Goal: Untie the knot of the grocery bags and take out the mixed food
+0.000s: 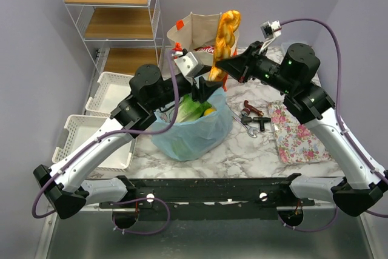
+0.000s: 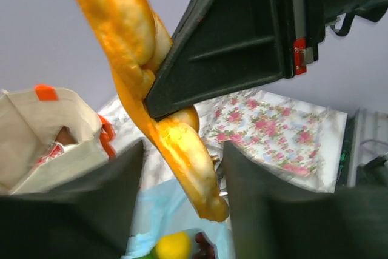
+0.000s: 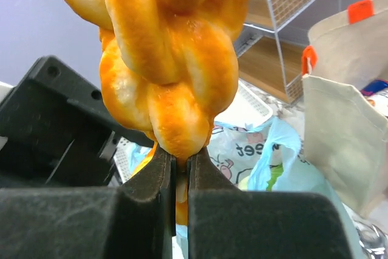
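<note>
- Standing twelve-to-six over the thin light-blue plastic bag (image 1: 194, 133): twisted golden-orange plaited bread loaf (image 1: 226, 31).
- Right pincer (image 1: 219, 65): clamped on its lower half, from three o'clock.
- Left pincer (image 1: 205, 89): part-open, straddling its six-o'clock tip, untouching.

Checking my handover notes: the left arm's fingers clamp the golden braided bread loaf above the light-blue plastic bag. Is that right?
Wrong arm. The right arm's fingers clamp the golden braided bread loaf above the light-blue plastic bag, as the right wrist view shows. The left arm's fingers stand apart on either side of its lower end.
</note>
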Motion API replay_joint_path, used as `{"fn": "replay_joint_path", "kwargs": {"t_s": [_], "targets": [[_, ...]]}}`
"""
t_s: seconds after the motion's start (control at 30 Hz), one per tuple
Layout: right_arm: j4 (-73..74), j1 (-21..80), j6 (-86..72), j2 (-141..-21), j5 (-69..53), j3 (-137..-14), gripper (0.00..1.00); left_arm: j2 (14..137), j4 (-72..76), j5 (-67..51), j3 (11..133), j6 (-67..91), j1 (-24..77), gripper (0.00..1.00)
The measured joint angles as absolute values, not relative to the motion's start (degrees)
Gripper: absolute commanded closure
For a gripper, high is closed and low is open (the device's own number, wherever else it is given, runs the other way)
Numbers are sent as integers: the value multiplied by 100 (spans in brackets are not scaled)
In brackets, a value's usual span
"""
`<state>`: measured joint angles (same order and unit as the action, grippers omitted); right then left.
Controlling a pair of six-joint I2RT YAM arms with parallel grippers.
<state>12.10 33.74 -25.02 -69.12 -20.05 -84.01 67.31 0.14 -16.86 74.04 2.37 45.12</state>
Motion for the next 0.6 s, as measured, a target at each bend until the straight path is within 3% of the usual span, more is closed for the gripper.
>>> {"fn": "replay_joint_path", "kwargs": {"t_s": [0.07, 0.3, 0.6], "targets": [[1428, 3374, -2383, -6914, -1756, -8497, 99, 6733, -145, -1691, 7481, 91, 4541, 13], [2563, 3192, -1363, -6897, -639, -8986, 99, 6501, -854, -1876, 7553, -174, 4077, 7], [4241, 504, 530, -7483, -873, -8976, 99, 6265, -1817, -2202, 7553, -502, 3426, 6]]}}
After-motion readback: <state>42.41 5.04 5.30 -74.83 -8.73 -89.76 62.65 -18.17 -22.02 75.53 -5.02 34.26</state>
